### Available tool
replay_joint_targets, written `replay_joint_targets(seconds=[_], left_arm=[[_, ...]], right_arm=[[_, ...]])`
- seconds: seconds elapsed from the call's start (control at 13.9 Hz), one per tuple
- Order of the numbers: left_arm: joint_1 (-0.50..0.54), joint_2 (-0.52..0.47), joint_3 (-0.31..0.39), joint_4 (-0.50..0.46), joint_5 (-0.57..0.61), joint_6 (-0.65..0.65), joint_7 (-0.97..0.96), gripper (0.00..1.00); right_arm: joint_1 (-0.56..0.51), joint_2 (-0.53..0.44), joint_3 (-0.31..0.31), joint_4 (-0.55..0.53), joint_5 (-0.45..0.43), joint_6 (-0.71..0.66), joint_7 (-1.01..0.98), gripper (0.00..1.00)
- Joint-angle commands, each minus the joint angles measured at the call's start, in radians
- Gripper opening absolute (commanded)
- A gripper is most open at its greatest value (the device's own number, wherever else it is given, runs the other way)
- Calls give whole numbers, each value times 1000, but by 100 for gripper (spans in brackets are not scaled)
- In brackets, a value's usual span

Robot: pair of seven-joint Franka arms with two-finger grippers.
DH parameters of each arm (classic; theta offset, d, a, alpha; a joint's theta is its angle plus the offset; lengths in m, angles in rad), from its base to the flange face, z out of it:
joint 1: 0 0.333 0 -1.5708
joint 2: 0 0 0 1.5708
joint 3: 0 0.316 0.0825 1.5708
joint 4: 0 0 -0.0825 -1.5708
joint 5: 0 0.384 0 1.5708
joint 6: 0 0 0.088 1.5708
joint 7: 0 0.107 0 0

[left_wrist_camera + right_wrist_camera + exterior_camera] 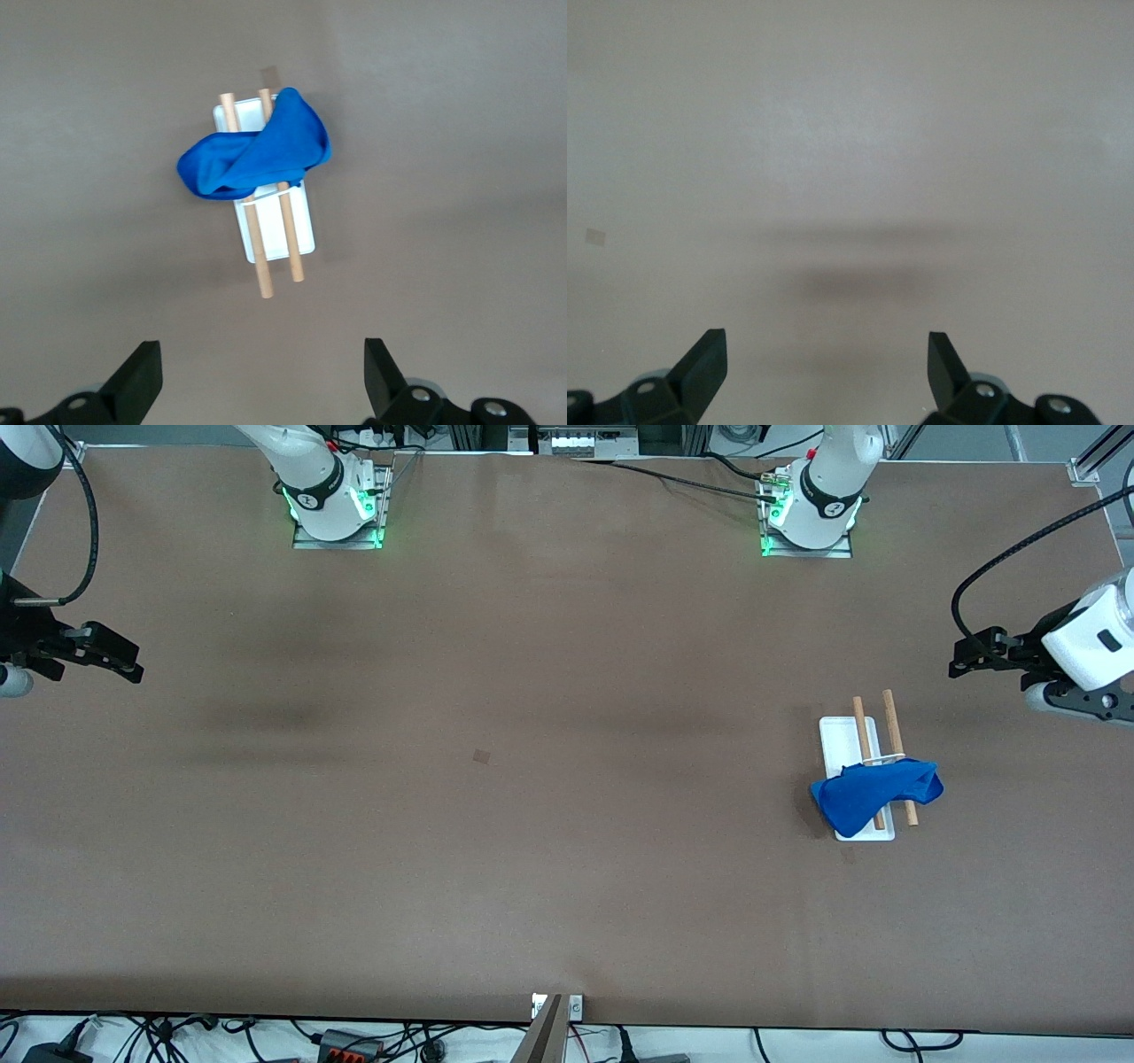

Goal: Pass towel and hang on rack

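The blue towel (873,793) is draped across both wooden rods of the rack (842,735), over the part of it nearer the front camera, toward the left arm's end of the table. In the left wrist view the towel (257,155) lies over the rack (301,226), whose white base and bare rod ends show. My left gripper (970,654) is open and empty, up in the air over the table's end, apart from the rack; it also shows in its own wrist view (262,350). My right gripper (133,662) is open and empty over bare table at the right arm's end (826,338).
A small dark patch (481,756) marks the table's middle; it also shows in the right wrist view (595,235). The arm bases (337,505) stand along the edge farthest from the front camera. Cables (354,1041) lie below the near edge.
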Motion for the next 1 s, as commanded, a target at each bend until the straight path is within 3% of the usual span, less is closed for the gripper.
replay_joint_targets(seconds=[0.0, 0.22, 0.43, 0.93], left_arm=[[7, -73, -12, -50, 51, 22, -61, 100], [0, -84, -14, -56, 90, 12, -66, 100], [7, -130, -14, -122, 87, 40, -70, 100], [-5, -124, -14, -113, 85, 58, -92, 100]], right_arm=[[1, 0, 2, 10, 9, -24, -11, 100], [2, -8, 2, 12, 12, -18, -9, 100], [1, -14, -1, 1, 15, -32, -11, 100], [1, -11, 1, -36, 20, 5, -9, 100]])
